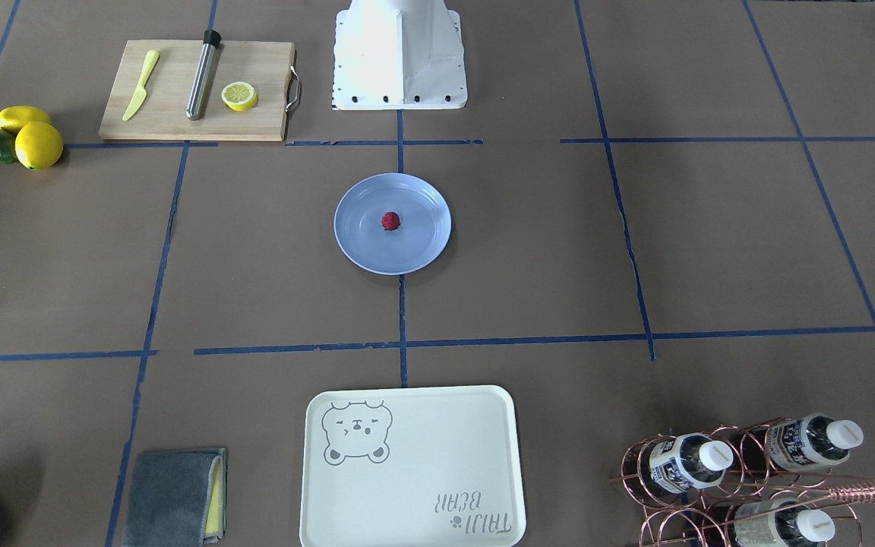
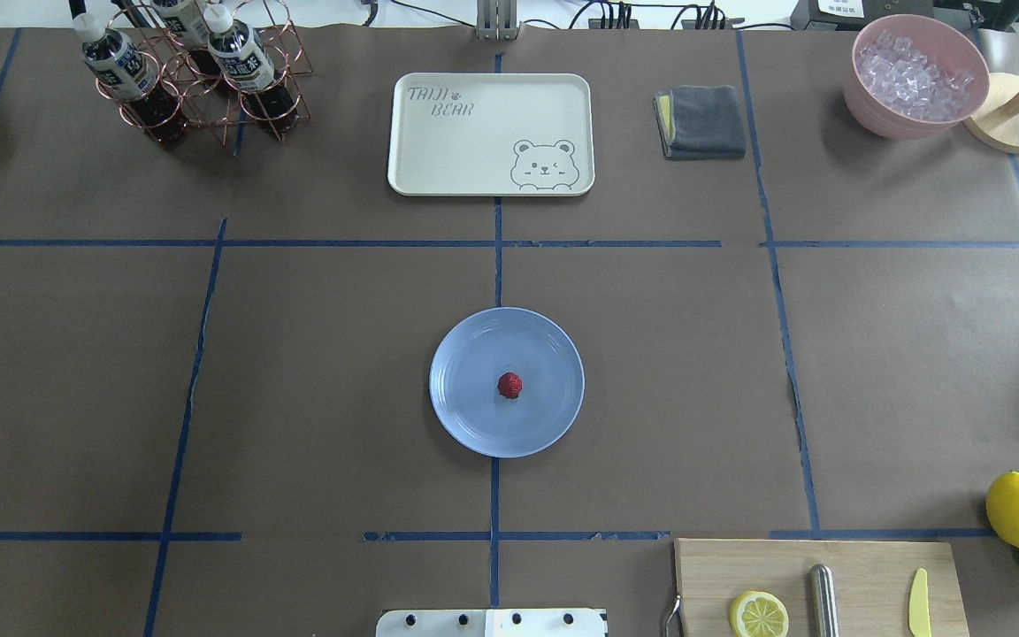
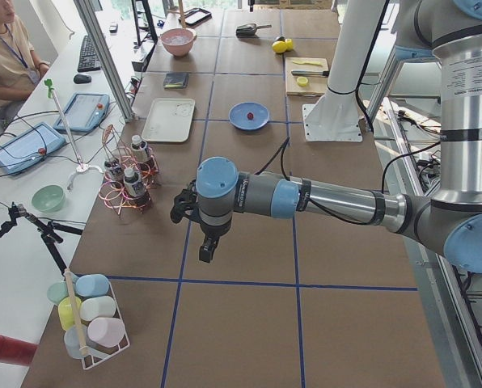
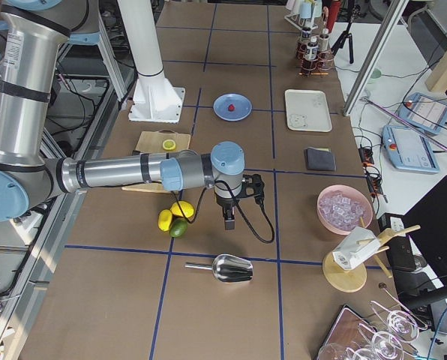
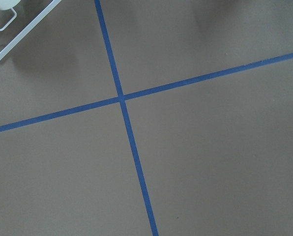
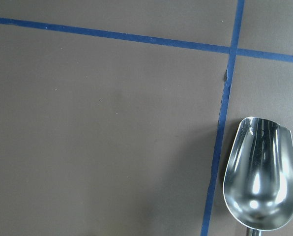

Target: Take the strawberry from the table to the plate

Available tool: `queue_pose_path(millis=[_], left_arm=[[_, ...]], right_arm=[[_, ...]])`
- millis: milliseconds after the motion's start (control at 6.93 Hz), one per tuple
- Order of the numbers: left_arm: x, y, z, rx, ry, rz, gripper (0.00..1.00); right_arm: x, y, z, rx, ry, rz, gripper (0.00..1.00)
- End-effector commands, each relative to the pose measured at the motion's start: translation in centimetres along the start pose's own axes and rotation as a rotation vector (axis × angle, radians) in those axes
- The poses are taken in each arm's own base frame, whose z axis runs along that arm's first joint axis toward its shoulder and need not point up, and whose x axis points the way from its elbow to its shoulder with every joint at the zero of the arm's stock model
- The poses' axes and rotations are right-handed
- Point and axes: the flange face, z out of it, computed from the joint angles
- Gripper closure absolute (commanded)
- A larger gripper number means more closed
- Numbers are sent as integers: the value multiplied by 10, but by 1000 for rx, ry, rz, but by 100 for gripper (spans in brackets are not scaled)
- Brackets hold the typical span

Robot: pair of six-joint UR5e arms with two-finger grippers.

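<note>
The small dark-red strawberry (image 1: 390,221) (image 2: 509,385) lies near the middle of the light-blue plate (image 1: 361,239) (image 2: 470,416), which sits at the centre of the brown table (image 1: 529,251). No gripper is near it. My left gripper (image 3: 206,250) shows only in the exterior left view, hanging over bare table far from the plate (image 3: 239,123). My right gripper (image 4: 229,223) shows in the exterior right view, beside the lemons and above a metal scoop (image 4: 225,268). I cannot tell whether either gripper is open or shut. Neither wrist view shows its fingers.
A cream bear tray (image 2: 490,133), a grey cloth (image 2: 702,121), a pink ice bowl (image 2: 915,75) and a bottle rack (image 2: 191,75) line the far side. A cutting board (image 1: 196,90) with knife and lemon half, and lemons (image 1: 36,143), lie near the base. A person (image 3: 2,48) sits aside.
</note>
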Motion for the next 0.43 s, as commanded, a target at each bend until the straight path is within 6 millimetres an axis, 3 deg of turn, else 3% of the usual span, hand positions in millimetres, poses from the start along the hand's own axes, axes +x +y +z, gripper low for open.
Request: queue_pose_path(millis=[0,288], left_arm=[[-6,1,6,-12,0,-9,0],[-7,2,7,-13,-2,-13,0]], right_arm=[[9,-10,-12,-9,6,1,0],[20,-8,-16,-13,12,-42,0]])
